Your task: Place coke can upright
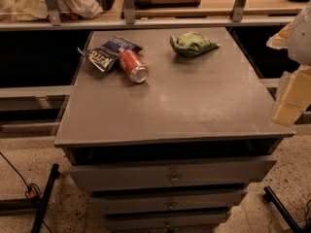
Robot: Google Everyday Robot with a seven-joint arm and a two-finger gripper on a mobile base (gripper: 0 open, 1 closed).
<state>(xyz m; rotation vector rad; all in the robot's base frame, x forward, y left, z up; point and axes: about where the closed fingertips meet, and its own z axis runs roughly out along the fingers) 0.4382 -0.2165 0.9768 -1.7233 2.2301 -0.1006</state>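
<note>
Nearest the camera, three grey metal drawer fronts (170, 177) are seen stacked under the work surface, each with a small metal fitting at its centre. They stand on a speckled pale floor (19, 178). A black stand leg (45, 198) is noted on that floor at the left. Above the drawers lies the flat grey cabinet top (184, 106), with a dull sheen across its middle. At the right edge of the view, over the near right corner of that top, the pale cream gripper (290, 103) is seen hanging from the white robot arm (302, 33). It is partly cut off by the edge of the view. Whether the gripper is spread or pressed together cannot be told, and nothing is seen held in it. The small red aluminium coke can (133, 66) with silver rims is found on its side, not upright, on the far left part of the cabinet top. Its silver end is turned toward the camera and slightly to the right. The coke can lies well apart from the gripper, to its left and farther back. Just behind the can and touching it on the left is a crumpled dark blue chip bag (108, 52) with white lettering. A crumpled green snack bag (193, 43) is recorded at the far right of the top, apart from the can. Beyond the cabinet a grey metal rail (146, 23) with upright posts is seen running across the view.
</note>
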